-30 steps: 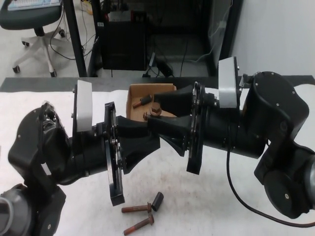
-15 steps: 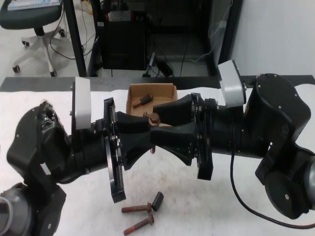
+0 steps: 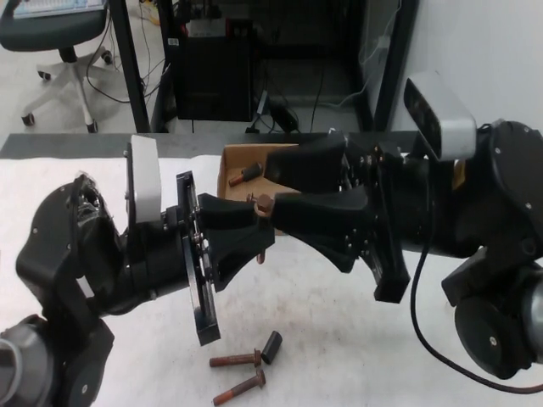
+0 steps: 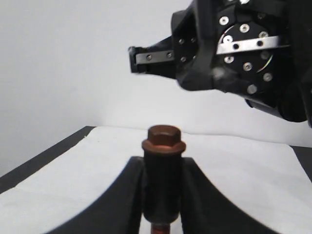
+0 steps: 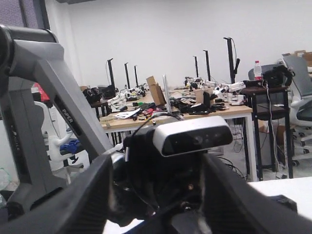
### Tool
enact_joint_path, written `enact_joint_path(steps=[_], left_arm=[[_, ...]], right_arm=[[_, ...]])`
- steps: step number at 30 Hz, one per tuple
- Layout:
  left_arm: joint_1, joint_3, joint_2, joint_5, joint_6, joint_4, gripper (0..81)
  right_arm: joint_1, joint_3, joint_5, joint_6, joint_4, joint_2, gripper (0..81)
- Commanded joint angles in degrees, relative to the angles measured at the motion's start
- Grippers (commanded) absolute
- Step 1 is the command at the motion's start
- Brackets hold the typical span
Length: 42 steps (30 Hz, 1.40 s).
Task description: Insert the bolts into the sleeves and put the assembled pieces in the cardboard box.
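A black sleeve (image 4: 161, 190) with a copper-coloured bolt (image 4: 164, 139) standing in it, head uppermost, is pinched between the fingers of the left gripper (image 4: 162, 168) and held above the white-covered bench (image 3: 59, 174), at the near edge of the cardboard box (image 3: 227, 170). The right gripper (image 3: 271, 184) faces it from the opposite side with its fingers spread wide and nothing between them – close to the bolt head, yet apart from it in the left wrist view. Two assembled pieces lie in the box, while two loose bolts (image 3: 235, 360) and a spare sleeve (image 3: 271, 346) lie together on the bench, nearer the camera.
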Motion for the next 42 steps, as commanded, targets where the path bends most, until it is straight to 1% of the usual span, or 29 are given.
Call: enact_joint_path(steps=[1, 3, 5, 7, 8, 10, 12, 14, 15, 16, 17, 19, 21, 22, 23, 24, 25, 27, 28, 30, 31, 34, 36, 42], left_arm=[[0.02, -0.51, -0.69, -0.48, 0.46, -0.41, 0.3], [0.02, -0.51, -0.69, -0.48, 0.46, -0.41, 0.3], [0.02, -0.51, -0.69, -0.48, 0.46, -0.41, 0.3], [0.02, -0.51, -0.69, -0.48, 0.46, -0.41, 0.3], [0.02, -0.51, -0.69, -0.48, 0.46, -0.41, 0.3], [0.02, -0.51, -0.69, -1.84, -0.91, -0.41, 0.3], [0.02, -0.51, -0.69, -5.68, -0.97, -0.41, 0.3], [0.02, -0.51, -0.69, -13.47, -0.79, -0.41, 0.3], [0.02, -1.02, -0.69, -18.5, -0.81, -0.19, 0.3], [0.16, -1.84, -0.69, -20.71, -0.81, 1.09, 0.3], [0.23, -3.22, -0.69, -21.55, -0.81, 3.49, 0.3], [0.25, -7.16, -0.69, -20.81, -0.81, 12.28, 0.3], [0.14, -12.71, -0.69, -20.61, -0.26, 28.44, 0.3], [0.07, -17.11, -0.59, -21.26, 2.25, 38.11, 0.3], [0.11, -21.01, -0.54, -23.03, 6.86, 47.91, 0.3], [0.11, -24.08, -0.45, -25.42, 10.15, 55.38, 0.3], [0.11, -27.16, -0.29, -29.41, 13.08, 63.59, 0.3], [0.11, -34.36, 0.35, -37.63, 17.55, 74.58, 0.3], [0.11, -37.5, 0.89, -40.42, 18.74, 79.62, 0.3], [0.11, -43.13, 2.24, -41.68, 19.64, 84.64, 0.3], [0.11, -45.71, 3.21, -41.66, 19.67, 86.6, 0.3], [-0.03, -52.29, 7.2, -41.66, 19.66, 91.91, 0.3], [-0.03, -56.21, 10.13, -41.66, 19.66, 95.29, 0.3], [-0.34, -66.4, 21.58, -41.66, 19.89, 103.24, 0.3]], right_arm=[[-0.39, 0.03, 0.44, 0.93, -0.59, -0.36, 46.5], [-1.35, 0.03, 0.14, 0.89, -0.46, -0.36, 41.2], [-2.34, 0.03, -0.13, 0.89, -0.47, -0.36, 37.9], [-3.56, 0.03, 1.32, 0.89, 0.4, -0.36, 34.3], [-4.37, 0.03, 2.4, 0.89, 1.11, -0.36, 30.0], [-6.19, 0.03, 3.75, 0.15, 2.84, -0.36, 17.6], [-8.36, 0.03, 3.81, -1.49, 5.62, -0.36, 0.3], [-10.32, 0.03, 3.93, -1.33, 8.52, -0.36, 0.7], [-10.97, 0.03, 3.93, -1.33, 10.43, -0.36, 0.8], [-11.89, 0.03, 4.55, -1.57, 12.61, -0.36, 0.8], [-12.39, -0.1, 5.74, -1.66, 15.13, -0.36, 0.8], [-13.53, -0.55, 9.34, -1.95, 22.08, -0.36, 0.8], [-14.32, -1.63, 12.12, -4.67, 30.83, -0.36, 0.8], [-14.52, -2.32, 13.39, -7.08, 35.26, -0.36, 0.8], [-14.72, -3.39, 15.2, -10.88, 41.43, -0.36, 0.8], [-14.7, -4.62, 18.01, -15.19, 48.1, -0.36, 0.8], [-14.7, -5.69, 21.43, -18.96, 54.74, -0.36, 0.8], [-13.95, -8.72, 32.43, -28.06, 66.01, -0.36, 0.8], [-13.48, -10.22, 41.27, -31.79, 71.41, -0.36, 0.8], [-12.75, -12.62, 51.74, -35.79, 78.94, -0.36, 0.8], [-12.52, -13.75, 54.59, -36.21, 81.39, -0.36, 0.8], [-12.55, -15.77, 54.6, -35.94, 84.91, -0.36, 0.8], [-12.55, -16.16, 53.15, -35.71, 86.18, -0.36, 0.8], [-12.55, -16.16, 51.01, -34.16, 86.63, -0.36, 0.8]])
